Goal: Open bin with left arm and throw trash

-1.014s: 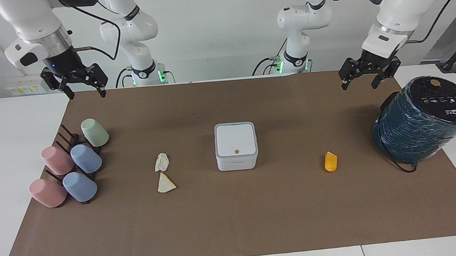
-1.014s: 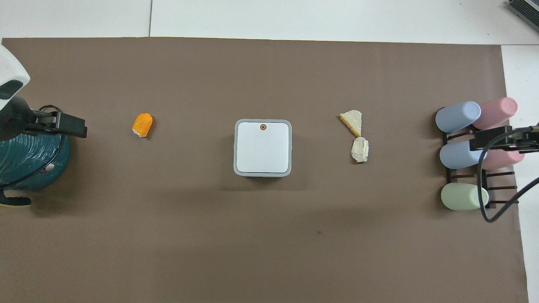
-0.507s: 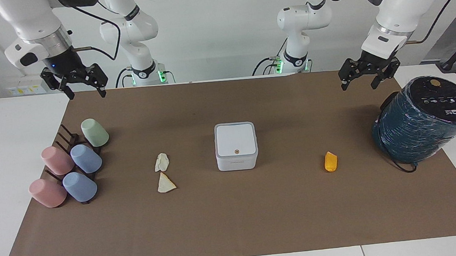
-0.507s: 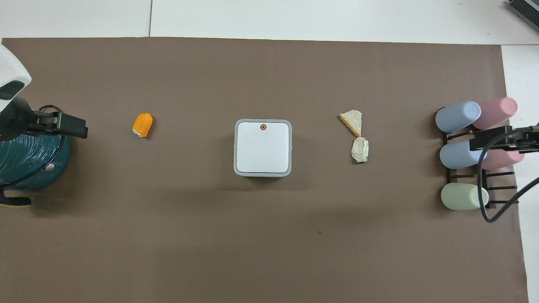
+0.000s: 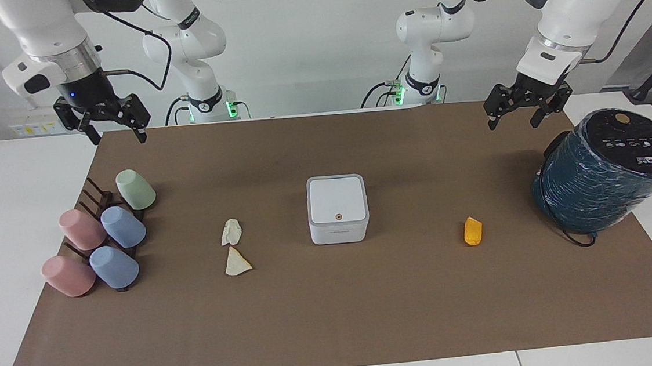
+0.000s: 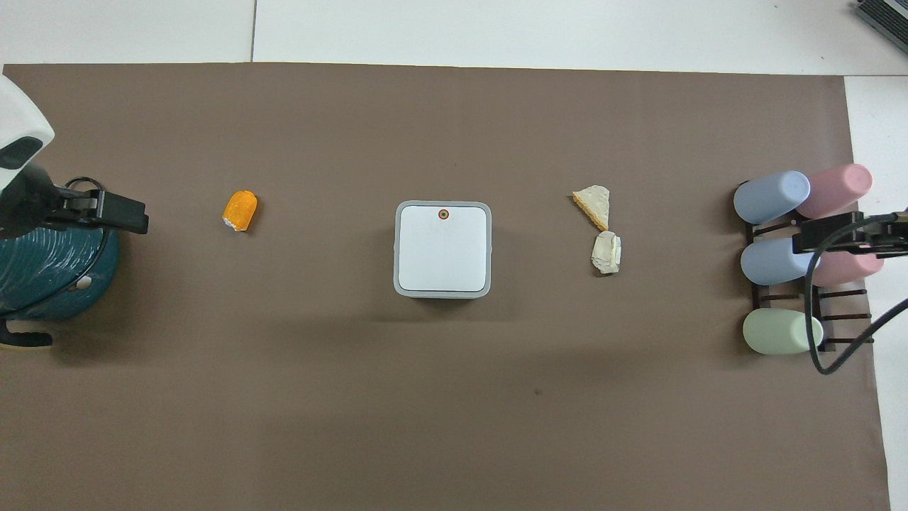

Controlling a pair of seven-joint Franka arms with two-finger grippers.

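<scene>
bin [image 5: 337,208]: smooth white plastic, grey-rimmed lid, faint sheen
white wad [image 5: 231,232]: crumpled paper, matt
cream piece [image 5: 237,262]: rough, matt
orange lump [image 5: 473,231]: slightly glossy
mat [image 5: 337,322]: brown, matt, smooth, paper-like
worktop [image 5: 18,190]: smooth white
cups [image 5: 123,226]: pastel, matt, smooth plastic look
cylinder [image 5: 607,169]: teal wrap, shiny, wrinkled; black top glossy
arms [image 5: 573,0]: glossy white shells

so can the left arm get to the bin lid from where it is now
Probably yes. The left hand hangs open in the air beside the dark teal cylinder, and only brown mat and an orange scrap lie between it and the bin. The orange scrap sits low, under that path, and the lid is shut.
</scene>
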